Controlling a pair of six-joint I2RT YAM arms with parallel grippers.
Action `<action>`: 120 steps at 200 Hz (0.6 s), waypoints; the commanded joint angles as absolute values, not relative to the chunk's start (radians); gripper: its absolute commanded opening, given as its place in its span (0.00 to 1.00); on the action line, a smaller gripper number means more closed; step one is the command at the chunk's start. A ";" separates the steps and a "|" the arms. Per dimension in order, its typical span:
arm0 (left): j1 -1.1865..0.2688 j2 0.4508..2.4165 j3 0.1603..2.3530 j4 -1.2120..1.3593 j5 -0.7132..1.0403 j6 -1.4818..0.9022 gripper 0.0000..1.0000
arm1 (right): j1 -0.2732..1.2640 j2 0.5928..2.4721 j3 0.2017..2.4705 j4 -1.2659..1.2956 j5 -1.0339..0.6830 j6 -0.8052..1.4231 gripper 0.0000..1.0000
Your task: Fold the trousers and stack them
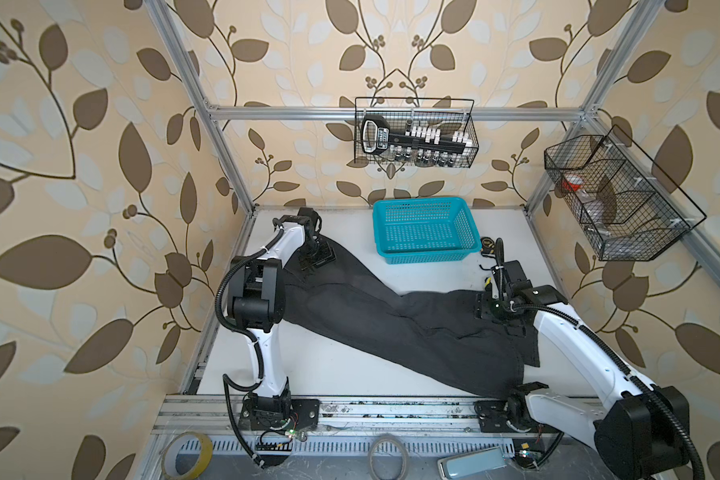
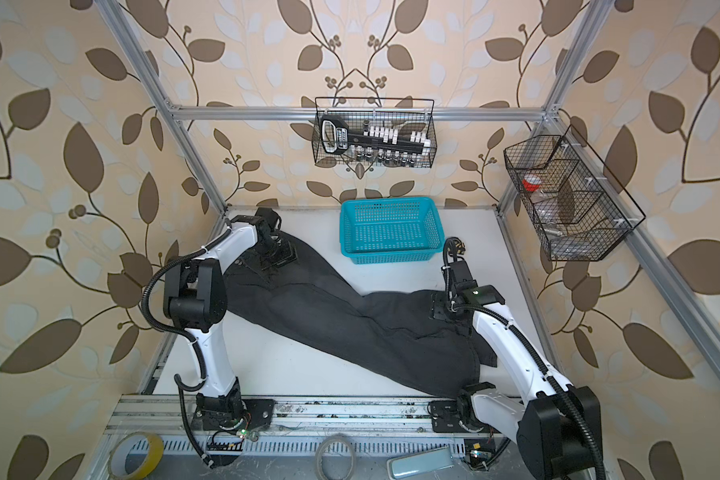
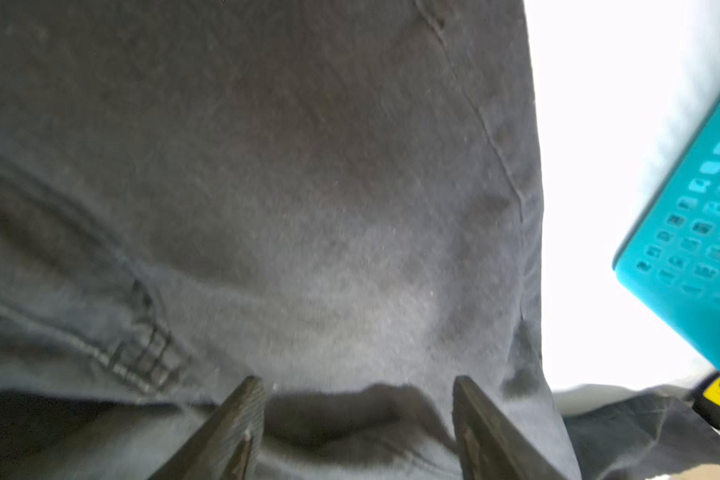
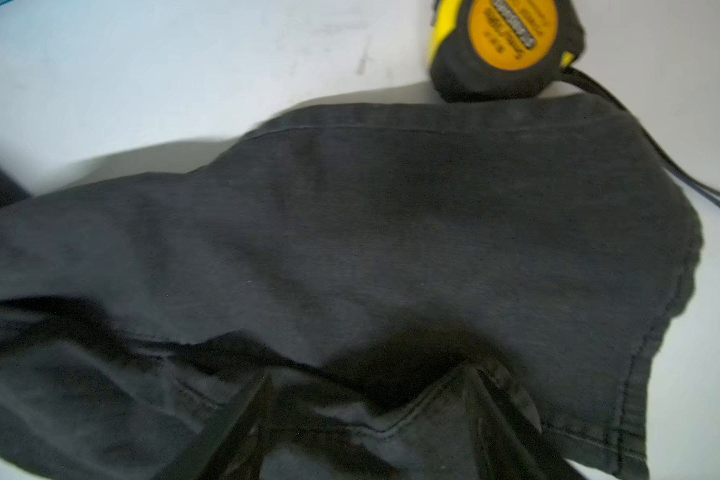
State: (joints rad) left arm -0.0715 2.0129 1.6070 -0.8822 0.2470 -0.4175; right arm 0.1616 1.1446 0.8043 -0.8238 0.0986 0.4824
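Trousers (image 1: 391,328) lie spread on the white table (image 1: 341,374). In both top views they run from centre-left, left of the basket (image 1: 427,254), down to the lower right, where the cloth reaches the front rail. The stretch is not straight (it bends near the middle, and a second layer shows at the lower-right end).

Left gripper (image 1: 317,257) sits over the upper-left end of the cloth. In the left wrist view its fingers (image 3: 229,428) stand well apart, with dark fabric and a stitched seam beneath them, and they grip nothing.

Right gripper (image 1: 489,309) sits at the right of the frame, over the upper edge of the cloth. In the right wrist view its fingers (image 4: 512,403) are likewise spread wide, and a low ridge of fabric lies in the gap without being clamped.

The turquoise basket stands at the back centre of the table, apart from the cloth. Tape measure (image 4: 501,41), yellow and black, lies just beside the trouser edge near the right gripper, its black strap running along that edge.
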 commanded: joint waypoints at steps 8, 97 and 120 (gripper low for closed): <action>-0.066 2.053 1.633 -0.887 0.192 -0.385 0.73 | 0.126 1.228 0.745 -0.842 0.162 0.695 0.73; -0.065 2.085 1.554 -0.857 0.175 -0.356 0.73 | 0.197 1.316 0.700 -0.871 0.237 0.798 0.50; -0.065 2.092 1.535 -0.853 0.161 -0.345 0.72 | 0.193 1.266 0.698 -0.934 0.291 0.835 0.38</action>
State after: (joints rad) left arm -0.0708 2.0857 1.5612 -0.8360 0.1963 -0.3756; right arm 0.1925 1.3201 0.7101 -0.8417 0.2150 0.7578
